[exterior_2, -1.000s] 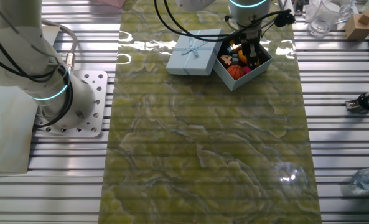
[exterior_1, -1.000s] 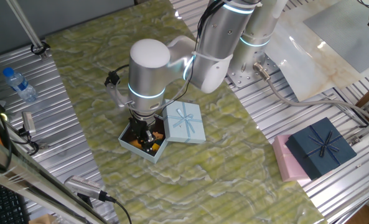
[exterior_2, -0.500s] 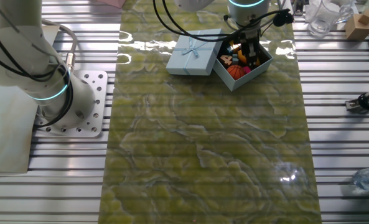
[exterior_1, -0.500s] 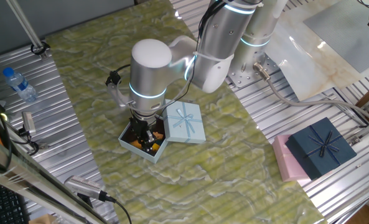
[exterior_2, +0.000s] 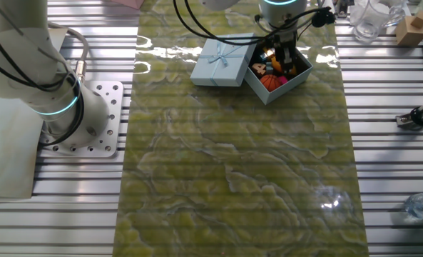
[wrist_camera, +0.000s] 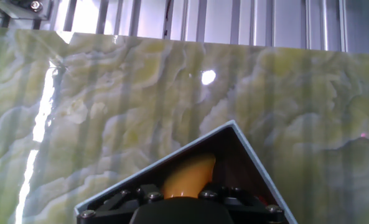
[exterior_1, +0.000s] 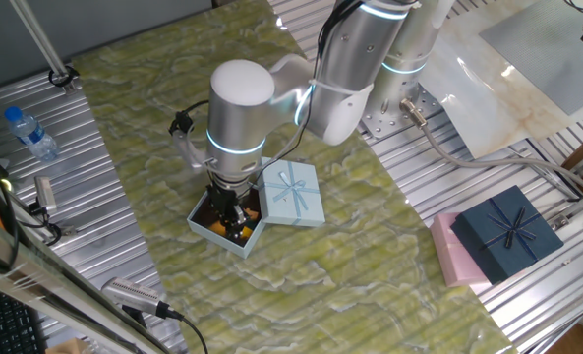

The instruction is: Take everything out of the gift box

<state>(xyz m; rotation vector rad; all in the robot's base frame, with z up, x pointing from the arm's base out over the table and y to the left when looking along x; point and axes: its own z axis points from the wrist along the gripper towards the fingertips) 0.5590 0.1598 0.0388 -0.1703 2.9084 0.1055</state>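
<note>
Pale-blue gift box (exterior_2: 294, 75) sits open, toys (exterior_2: 270, 80) mostly inside; end effector (exterior_2: 288, 66) reaches in, its grip hidden. Emptying has barely begun.

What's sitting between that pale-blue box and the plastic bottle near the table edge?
Only bare marbled mat, then ribbed metal table, lies between the gift box and the bottle, seen in one fixed view.

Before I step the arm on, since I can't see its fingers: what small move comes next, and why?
Probably close the gripper and lift. It sits down inside the open gift box, right over the yellow-orange fruit, and the toys are not yet out.
</note>
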